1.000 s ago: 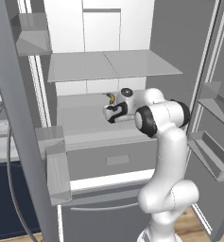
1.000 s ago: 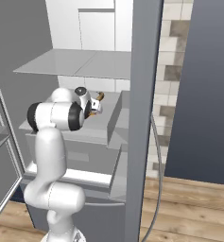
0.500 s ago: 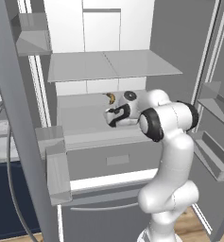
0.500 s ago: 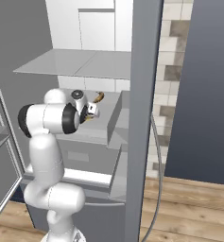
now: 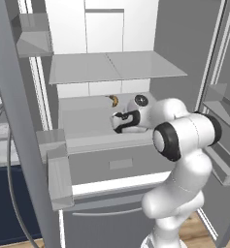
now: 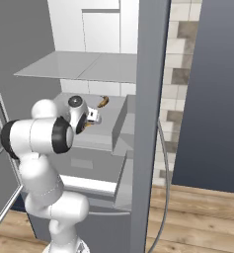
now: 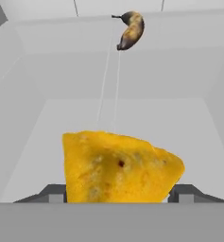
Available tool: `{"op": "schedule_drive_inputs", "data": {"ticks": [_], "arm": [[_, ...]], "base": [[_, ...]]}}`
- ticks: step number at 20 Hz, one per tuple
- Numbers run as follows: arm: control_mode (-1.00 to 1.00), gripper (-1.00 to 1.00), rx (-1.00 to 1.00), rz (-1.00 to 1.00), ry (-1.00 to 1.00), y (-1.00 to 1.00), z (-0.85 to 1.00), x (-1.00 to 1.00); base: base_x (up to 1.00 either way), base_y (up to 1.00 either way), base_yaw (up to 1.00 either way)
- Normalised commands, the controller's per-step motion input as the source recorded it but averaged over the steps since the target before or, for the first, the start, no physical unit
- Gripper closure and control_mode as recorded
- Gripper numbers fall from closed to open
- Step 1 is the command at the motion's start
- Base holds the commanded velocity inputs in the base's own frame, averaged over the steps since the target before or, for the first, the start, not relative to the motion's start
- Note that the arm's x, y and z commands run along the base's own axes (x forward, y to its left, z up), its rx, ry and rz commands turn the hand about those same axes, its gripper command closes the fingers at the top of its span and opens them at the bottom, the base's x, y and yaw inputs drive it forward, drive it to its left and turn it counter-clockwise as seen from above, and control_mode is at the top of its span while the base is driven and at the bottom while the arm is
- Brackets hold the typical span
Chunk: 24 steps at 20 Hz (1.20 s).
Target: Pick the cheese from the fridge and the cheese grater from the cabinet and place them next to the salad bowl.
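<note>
Cheese [image 7: 118, 168], a pitted yellow-orange wedge, sits gripped between gripper [image 7: 118, 194] jaws.

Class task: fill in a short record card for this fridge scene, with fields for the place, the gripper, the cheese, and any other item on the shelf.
place: fridge, doors open, arm reaching onto a middle shelf
gripper: jaws stand on either side of the cheese, shut on it
cheese: yellow-orange wedge between the fingertips
other item: brown banana further back on the same shelf, apart from the cheese

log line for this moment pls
stage: cheese pick | gripper: shut on yellow-orange cheese wedge | where: fridge shelf | behind: brown banana
</note>
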Motion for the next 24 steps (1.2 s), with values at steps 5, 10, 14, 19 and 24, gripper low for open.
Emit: {"op": "schedule_drive_inputs", "data": {"ticks": [5, 10, 14, 19, 24], "arm": [[-1.00, 1.00, 0.00, 0.06, 0.00, -0.11, 0.56, -0.50], [-1.00, 1.00, 0.00, 0.05, 0.00, -0.09, 0.51, -0.53], [-1.00, 1.00, 0.00, 0.00, 0.01, -0.06, 0.48, -0.54], [-1.00, 1.00, 0.00, 0.00, 0.00, 0.00, 0.36, -0.62], [-1.00, 1.00, 0.00, 0.00, 0.00, 0.00, 0.38, -0.58]], "base": [[0.00, 0.00, 0.00], [0.00, 0.00, 0.00], [0.00, 0.00, 0.00], [0.00, 0.00, 0.00], [0.00, 0.00, 0.00]]}}
